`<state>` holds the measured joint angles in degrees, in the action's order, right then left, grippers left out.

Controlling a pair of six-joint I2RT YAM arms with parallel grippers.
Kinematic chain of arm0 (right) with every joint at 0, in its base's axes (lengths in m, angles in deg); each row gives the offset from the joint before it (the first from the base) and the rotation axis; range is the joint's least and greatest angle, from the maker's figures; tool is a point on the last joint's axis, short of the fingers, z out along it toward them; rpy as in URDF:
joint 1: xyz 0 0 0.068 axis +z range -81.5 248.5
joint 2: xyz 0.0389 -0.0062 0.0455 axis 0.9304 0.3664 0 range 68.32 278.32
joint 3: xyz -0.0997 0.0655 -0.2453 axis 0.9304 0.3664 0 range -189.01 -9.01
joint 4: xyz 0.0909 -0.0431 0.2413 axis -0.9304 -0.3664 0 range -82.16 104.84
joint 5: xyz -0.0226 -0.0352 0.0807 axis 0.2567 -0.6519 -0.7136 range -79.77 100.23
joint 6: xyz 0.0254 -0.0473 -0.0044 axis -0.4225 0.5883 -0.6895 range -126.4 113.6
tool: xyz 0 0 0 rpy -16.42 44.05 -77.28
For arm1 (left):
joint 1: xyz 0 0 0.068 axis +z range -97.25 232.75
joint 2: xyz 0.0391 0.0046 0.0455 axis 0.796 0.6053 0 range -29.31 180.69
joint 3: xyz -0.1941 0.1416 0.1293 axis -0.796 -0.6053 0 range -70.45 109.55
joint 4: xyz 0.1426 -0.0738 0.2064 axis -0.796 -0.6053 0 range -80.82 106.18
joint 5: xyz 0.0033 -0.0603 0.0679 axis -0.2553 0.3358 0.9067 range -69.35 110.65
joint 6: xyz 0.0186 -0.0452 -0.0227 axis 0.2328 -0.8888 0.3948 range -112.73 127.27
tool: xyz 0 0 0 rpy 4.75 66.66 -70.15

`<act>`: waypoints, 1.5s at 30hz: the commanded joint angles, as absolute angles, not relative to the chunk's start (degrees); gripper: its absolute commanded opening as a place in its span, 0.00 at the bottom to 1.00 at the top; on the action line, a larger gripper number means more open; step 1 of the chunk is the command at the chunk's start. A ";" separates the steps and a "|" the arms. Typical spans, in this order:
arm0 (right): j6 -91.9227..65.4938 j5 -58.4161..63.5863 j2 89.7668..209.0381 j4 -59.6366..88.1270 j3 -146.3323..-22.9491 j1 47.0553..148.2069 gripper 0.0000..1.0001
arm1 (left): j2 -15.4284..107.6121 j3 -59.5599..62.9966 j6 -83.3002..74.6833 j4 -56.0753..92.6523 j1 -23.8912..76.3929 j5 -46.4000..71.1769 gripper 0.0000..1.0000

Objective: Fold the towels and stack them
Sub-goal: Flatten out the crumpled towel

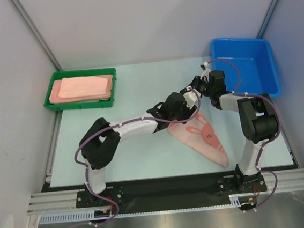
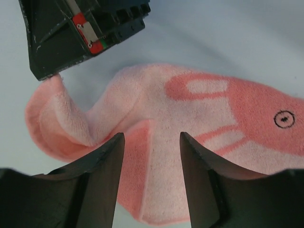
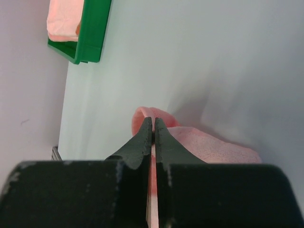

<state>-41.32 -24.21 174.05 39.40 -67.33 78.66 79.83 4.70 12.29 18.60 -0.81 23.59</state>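
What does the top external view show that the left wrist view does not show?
Only the top external view shows the green tray holding folded towels, and the blue bin. Only the left wrist view shows closely that the left gripper has its fingers apart above the pink towel, and that the right gripper pinches a raised corner of it. Both views show this towel lying on the table, with its small dark ring mark.
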 commanded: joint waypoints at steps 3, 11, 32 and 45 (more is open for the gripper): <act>-43.66 -27.04 175.90 46.39 -69.21 78.35 0.00 | 86.06 13.65 9.21 15.32 -1.39 30.83 0.56; -44.63 -27.83 177.92 49.03 -68.86 78.09 0.00 | 93.99 27.08 -5.26 -0.73 -2.36 44.89 0.60; -44.90 -29.24 179.33 51.84 -67.81 78.08 0.00 | 99.44 30.01 -28.23 -7.63 -2.45 45.26 0.64; -46.12 -30.29 179.68 54.04 -67.10 78.08 0.00 | 93.30 19.03 -28.77 -3.69 0.45 47.02 0.52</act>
<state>-45.49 -28.73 179.43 50.19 -67.22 78.26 97.55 23.09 -27.91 -5.60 -1.38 47.02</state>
